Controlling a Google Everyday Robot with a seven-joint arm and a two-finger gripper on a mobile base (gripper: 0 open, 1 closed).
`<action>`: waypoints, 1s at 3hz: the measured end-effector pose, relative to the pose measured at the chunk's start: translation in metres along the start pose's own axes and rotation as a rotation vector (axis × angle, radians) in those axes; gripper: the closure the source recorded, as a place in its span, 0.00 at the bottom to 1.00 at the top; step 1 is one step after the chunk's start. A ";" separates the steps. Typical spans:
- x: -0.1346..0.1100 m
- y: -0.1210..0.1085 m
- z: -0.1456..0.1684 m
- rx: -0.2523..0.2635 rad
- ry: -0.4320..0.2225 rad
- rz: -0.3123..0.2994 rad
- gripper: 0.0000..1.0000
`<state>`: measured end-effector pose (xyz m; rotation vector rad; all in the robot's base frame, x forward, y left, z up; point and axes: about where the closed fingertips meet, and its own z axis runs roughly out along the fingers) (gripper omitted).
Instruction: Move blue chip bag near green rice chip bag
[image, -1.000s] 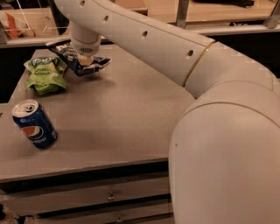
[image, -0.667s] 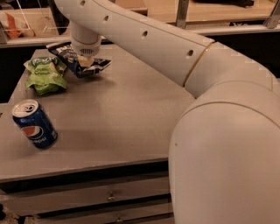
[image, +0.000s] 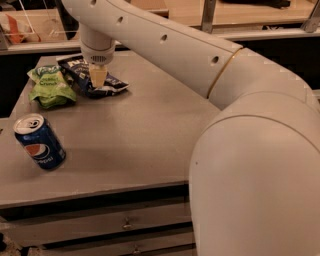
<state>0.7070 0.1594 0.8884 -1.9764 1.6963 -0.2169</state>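
Note:
The blue chip bag, dark navy with white lettering, lies flat on the grey table at the back left. The green rice chip bag, small and light green, lies just left of it, and their edges nearly touch. My gripper hangs from the white arm straight over the middle of the blue bag, its pale tip above the bag's surface. It hides part of the bag.
A blue Pepsi can stands upright near the table's front left edge. My large white arm fills the right side of the view. Drawers run below the table front. Shelves and railings stand behind the table.
The blue bag now lies spread flatter on the table beside the green bag. The gripper has stayed over it with little movement.

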 end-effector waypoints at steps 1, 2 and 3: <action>0.002 -0.002 -0.002 0.001 -0.001 0.003 0.00; 0.004 -0.007 -0.005 0.005 -0.007 0.009 0.00; 0.013 -0.012 -0.013 0.016 -0.004 0.018 0.00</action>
